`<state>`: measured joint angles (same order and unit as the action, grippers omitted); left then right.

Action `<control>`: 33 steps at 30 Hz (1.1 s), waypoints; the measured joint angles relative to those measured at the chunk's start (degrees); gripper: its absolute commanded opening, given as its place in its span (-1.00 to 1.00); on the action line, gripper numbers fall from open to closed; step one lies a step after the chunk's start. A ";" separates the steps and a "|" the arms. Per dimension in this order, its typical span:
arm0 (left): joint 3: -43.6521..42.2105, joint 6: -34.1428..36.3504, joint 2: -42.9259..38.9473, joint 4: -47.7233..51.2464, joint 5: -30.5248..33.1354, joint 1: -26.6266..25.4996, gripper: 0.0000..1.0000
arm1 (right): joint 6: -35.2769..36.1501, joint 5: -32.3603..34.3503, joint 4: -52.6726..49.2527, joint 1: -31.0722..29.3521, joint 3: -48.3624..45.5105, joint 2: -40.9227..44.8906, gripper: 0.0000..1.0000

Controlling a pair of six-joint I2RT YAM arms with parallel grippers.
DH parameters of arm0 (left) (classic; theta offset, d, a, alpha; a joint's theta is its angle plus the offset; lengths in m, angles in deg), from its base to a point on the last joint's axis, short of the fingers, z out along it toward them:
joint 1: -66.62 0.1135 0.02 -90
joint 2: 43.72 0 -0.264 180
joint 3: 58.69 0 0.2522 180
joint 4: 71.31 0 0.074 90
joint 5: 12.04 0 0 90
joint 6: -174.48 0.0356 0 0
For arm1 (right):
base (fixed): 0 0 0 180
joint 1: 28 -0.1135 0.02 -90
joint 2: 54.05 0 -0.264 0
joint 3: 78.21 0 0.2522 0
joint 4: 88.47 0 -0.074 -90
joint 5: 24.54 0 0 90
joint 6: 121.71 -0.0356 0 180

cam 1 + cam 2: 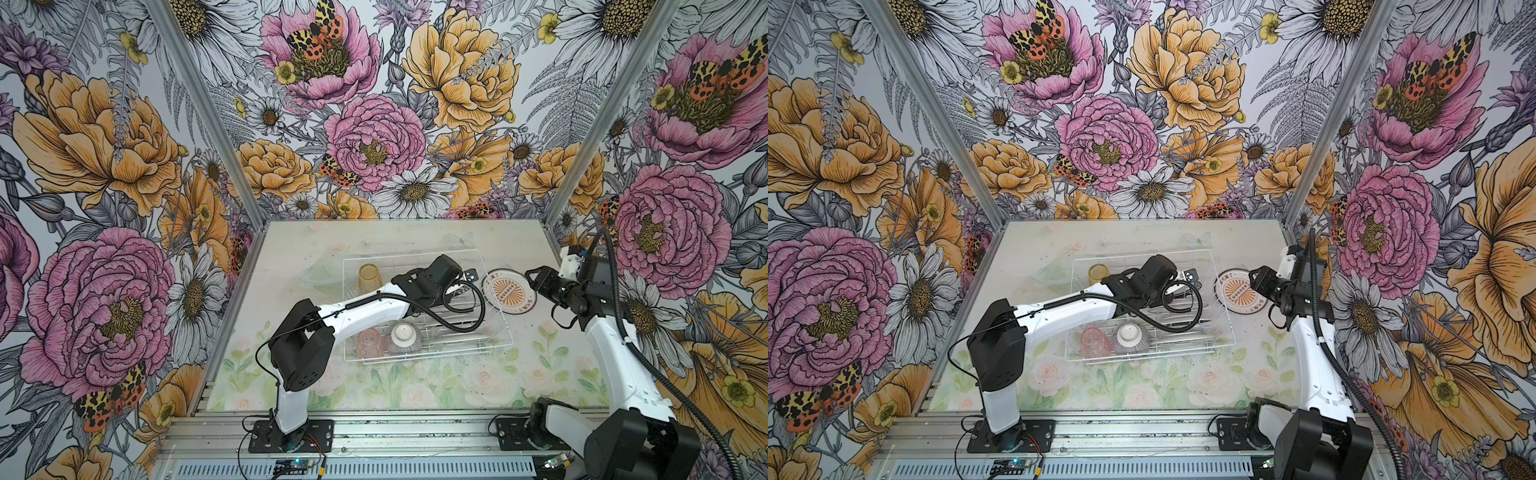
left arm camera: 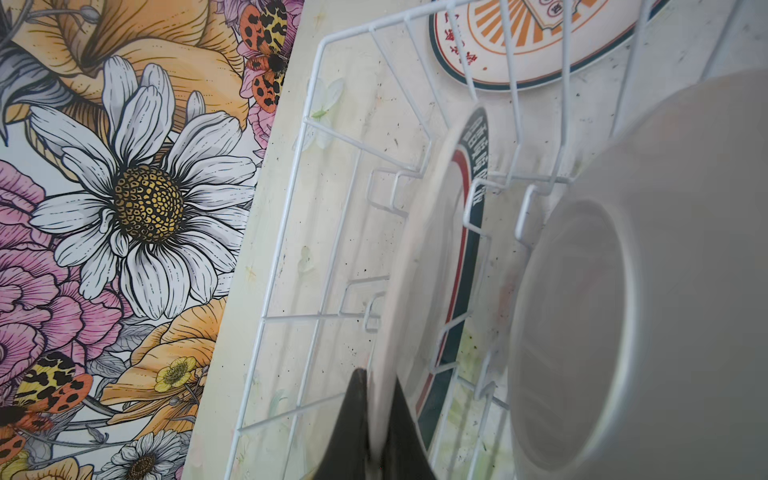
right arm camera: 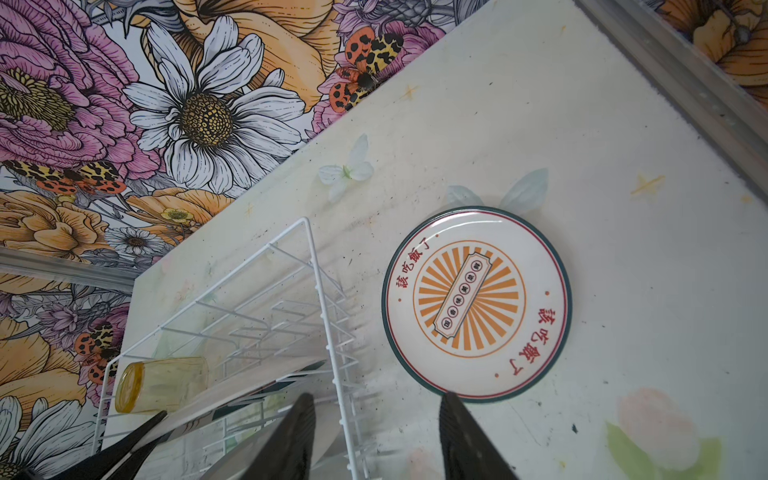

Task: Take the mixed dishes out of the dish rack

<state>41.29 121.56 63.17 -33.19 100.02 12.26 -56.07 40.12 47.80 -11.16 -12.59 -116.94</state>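
Observation:
The white wire dish rack (image 1: 457, 351) (image 1: 1150, 353) stands mid-table. My left gripper (image 2: 380, 384) reaches into it and is shut on the rim of an upright plate (image 2: 424, 257) with a dark rim. The pale underside of another plate (image 2: 582, 324) stands beside it. An amber tumbler (image 1: 369, 277) (image 3: 164, 384) lies at the rack's far left. A pink tumbler (image 1: 369, 343) and an upturned striped bowl (image 1: 404, 337) sit at its near side. One plate (image 1: 509, 293) (image 3: 476, 303) lies flat on the table right of the rack. My right gripper (image 3: 378, 401) (image 1: 534, 276) hovers open, just right of and above that plate, holding nothing.
A faint see-through shape (image 1: 318, 274) lies on the table just left of the rack. Flowered walls close in the table on three sides. The left arm's black cable (image 1: 465, 316) loops over the rack. The arm bases stand on the rail at the front edge.

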 measured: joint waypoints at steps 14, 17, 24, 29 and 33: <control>-0.63 0.81 -8.33 -1.46 -1.07 0.00 -1.00 | -0.13 -1.51 0.00 -1.11 0.00 0.76 -0.01; -0.63 0.17 -10.97 -1.20 -2.62 0.00 -1.00 | -0.11 -2.05 0.00 -1.66 0.00 0.87 -0.01; -0.57 -4.98 -17.79 -1.05 -7.85 1.22 -0.99 | 0.35 -4.57 0.00 -3.43 0.00 1.57 -0.03; 1.42 -16.15 -18.67 -0.24 -19.47 8.41 -1.00 | 1.29 -10.05 1.14 -5.35 0.00 3.67 -0.03; 1.44 -26.16 -18.64 -1.20 -28.26 14.08 -1.00 | 1.27 -15.58 4.17 -6.91 0.00 4.83 -0.04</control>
<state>42.73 95.40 44.53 -34.39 71.76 26.33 -54.80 24.54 51.97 -18.07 -12.59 -112.11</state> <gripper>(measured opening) 0.080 0.482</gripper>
